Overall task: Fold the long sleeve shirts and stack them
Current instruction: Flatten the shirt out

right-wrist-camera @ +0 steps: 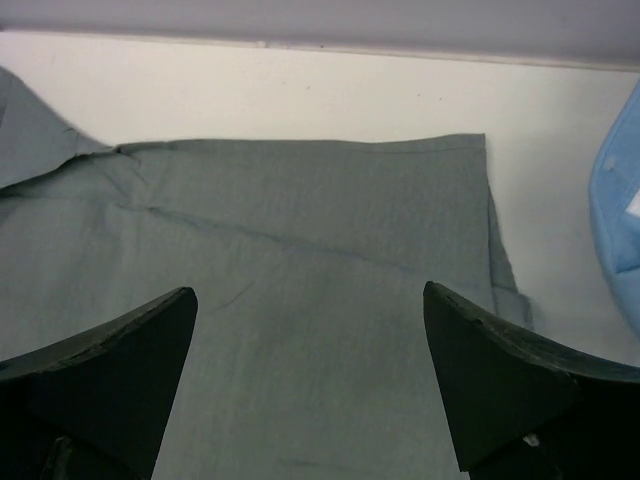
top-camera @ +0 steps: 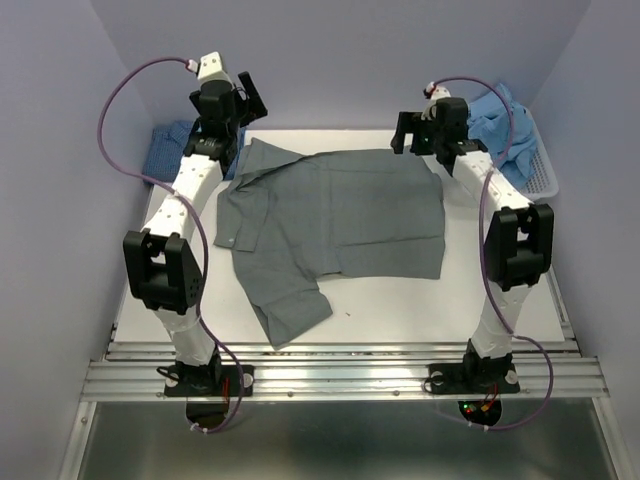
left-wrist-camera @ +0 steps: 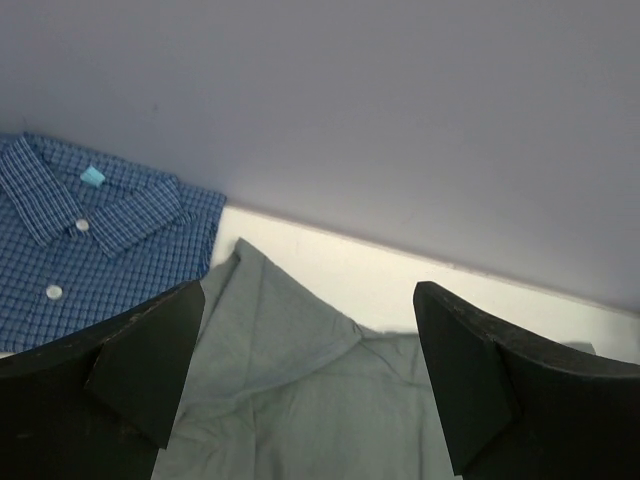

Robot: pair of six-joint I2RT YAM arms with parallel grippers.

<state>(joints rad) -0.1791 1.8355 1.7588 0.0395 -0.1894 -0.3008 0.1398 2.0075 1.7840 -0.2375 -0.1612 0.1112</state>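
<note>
Blue shirt (left-wrist-camera: 40, 265) — teal collar label (left-wrist-camera: 92, 177)

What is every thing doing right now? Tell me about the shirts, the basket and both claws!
grey shirt: spread flat on the table, one sleeve sticking out toward the near edge, not held
dark blue shirt: lying flat at the far left, collar showing
light blue shirt: crumpled in a heap in the basket
basket: holding the light blue shirt
left claw: open, empty, high near the back edge
right claw: open, empty, over the grey shirt
</note>
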